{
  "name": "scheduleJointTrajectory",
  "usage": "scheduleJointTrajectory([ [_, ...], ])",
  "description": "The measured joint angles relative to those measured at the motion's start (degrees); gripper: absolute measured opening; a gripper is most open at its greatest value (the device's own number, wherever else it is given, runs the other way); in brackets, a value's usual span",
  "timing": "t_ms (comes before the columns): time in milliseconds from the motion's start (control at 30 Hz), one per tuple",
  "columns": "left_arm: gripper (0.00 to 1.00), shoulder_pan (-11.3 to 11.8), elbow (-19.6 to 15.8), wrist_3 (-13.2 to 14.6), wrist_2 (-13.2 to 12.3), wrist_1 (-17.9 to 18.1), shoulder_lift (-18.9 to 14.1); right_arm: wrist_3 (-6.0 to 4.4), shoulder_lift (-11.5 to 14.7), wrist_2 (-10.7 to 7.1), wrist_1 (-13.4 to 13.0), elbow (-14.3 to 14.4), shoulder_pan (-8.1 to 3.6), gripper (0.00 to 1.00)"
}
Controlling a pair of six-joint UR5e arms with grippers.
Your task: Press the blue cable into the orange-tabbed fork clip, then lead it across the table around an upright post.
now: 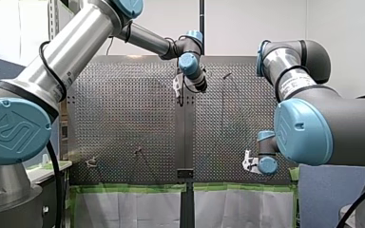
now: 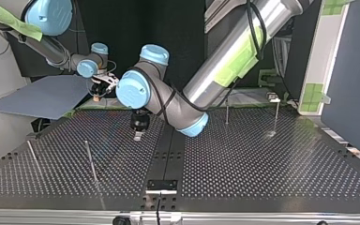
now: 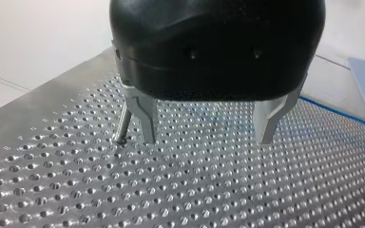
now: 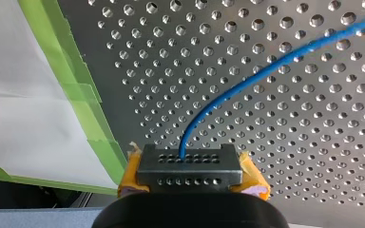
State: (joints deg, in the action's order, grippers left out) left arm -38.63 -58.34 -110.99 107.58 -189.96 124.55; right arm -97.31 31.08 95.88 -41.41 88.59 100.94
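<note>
**Right gripper clamped on cable at the taped edge; left gripper wide over mid-table**

Right gripper (image 4: 190, 167): closed on the cable (image 4: 247, 80), which comes out at its tip between the yellow pads. It sits at the table (image 2: 262, 168) edge, close to the green tape (image 4: 83, 90). From there the cable runs out over bare perforated plate and away from the edge.

Left gripper (image 3: 206, 135): metal fingers spread wide, nothing between them, low over the plate near the table's middle strip. One post (image 3: 122, 124) stands just beside one finger, outside the gap. Open plate lies ahead of it and to both sides.

The two grippers are well apart.

Count:
- Cable: 1.
- Posts: 4 in the top view, two at its left (image 2: 91, 161) and two at its right. I cannot tell whether the post by the left finger is one of these.
- Fitting (image 2: 273, 96): 1, small and pale, at the far right edge in the top view. It is too small to identify.
</note>
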Motion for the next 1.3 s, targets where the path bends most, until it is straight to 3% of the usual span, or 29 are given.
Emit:
scheduleJointTrajectory([
  [133, 0.99, 0.0, 0.0, -2.2, -2.3, 0.0, -0.3, 0.00, 0.0, 0.01, 0.0, 0.0, 0.00, 0.00],
  [300, 0.99, -0.4, 0.0, -2.7, -4.0, 0.2, -1.8, 0.00, 0.0, 0.01, 0.0, 0.0, 0.00, 0.00],
  [700, 0.99, -1.9, 0.2, 3.6, -4.3, -0.2, -3.2, 0.02, 0.0, 0.02, -0.1, 0.0, 0.00, 0.00],
  [967, 0.99, -2.9, 3.5, 8.7, -4.5, 1.0, -3.2, 0.04, 0.0, 0.02, -0.1, -0.1, 0.00, 0.00],
  [1100, 0.99, -3.2, 5.2, 9.3, -5.3, 1.1, -3.2, 0.07, 0.0, 0.02, 0.0, -0.2, 0.00, 0.00],
  [1300, 0.99, -3.0, 5.8, 8.1, -7.3, 1.1, -3.1, 0.08, 0.0, 0.02, 0.1, -0.3, 0.00, 0.00],
])
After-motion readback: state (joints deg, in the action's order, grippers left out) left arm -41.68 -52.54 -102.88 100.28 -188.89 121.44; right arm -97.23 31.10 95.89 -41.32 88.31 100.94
